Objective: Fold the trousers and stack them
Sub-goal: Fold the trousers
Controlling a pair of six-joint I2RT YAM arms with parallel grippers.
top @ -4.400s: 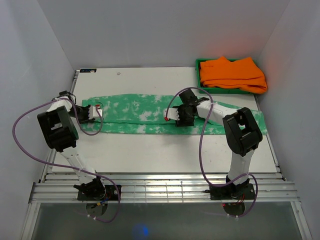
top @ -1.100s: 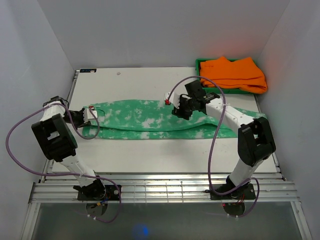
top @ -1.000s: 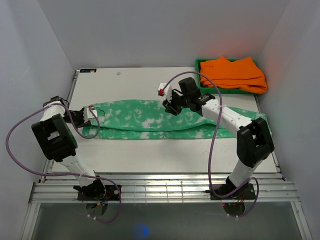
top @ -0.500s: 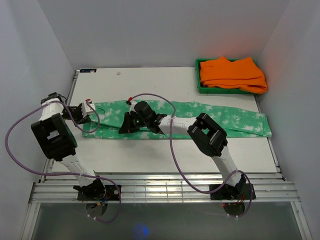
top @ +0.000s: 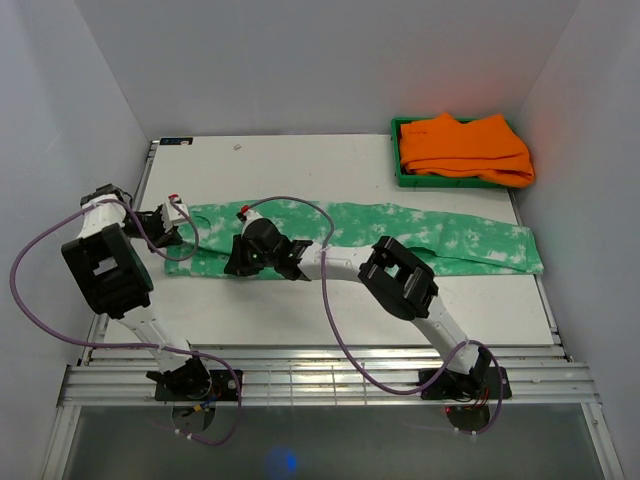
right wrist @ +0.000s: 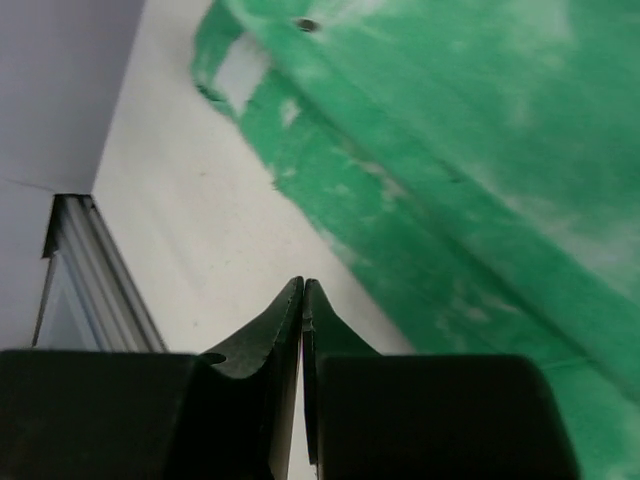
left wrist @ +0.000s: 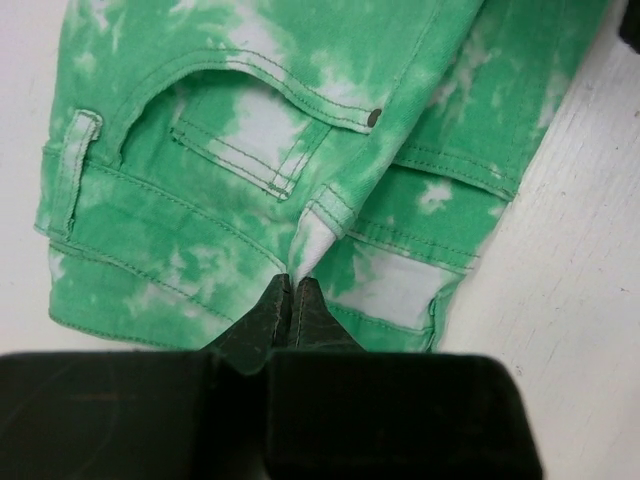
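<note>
The green, white-blotched trousers point(top: 440, 235) lie in a long strip across the table, waist at the left. My left gripper point(top: 172, 232) is at the waist end. In the left wrist view its jaws point(left wrist: 292, 285) are shut on a pale fold of the trousers point(left wrist: 200, 190) by the waistband. My right arm reaches far to the left. Its gripper point(top: 234, 266) hangs at the trousers' near edge, close to the waist. The right wrist view shows this gripper point(right wrist: 302, 286) shut and holding nothing, over bare table beside the trousers point(right wrist: 500, 150).
A green bin point(top: 397, 150) at the back right holds folded orange garments point(top: 465, 148). The white table point(top: 300, 310) ends in a metal rail point(top: 320, 380) at the front, also visible as a rail point(right wrist: 90, 280) left of the right gripper. Grey walls stand on three sides.
The right arm has swung from the back middle of the trousers to their left near edge, and its jaws have shut empty. The left gripper has closed on the trousers and barely moved.
</note>
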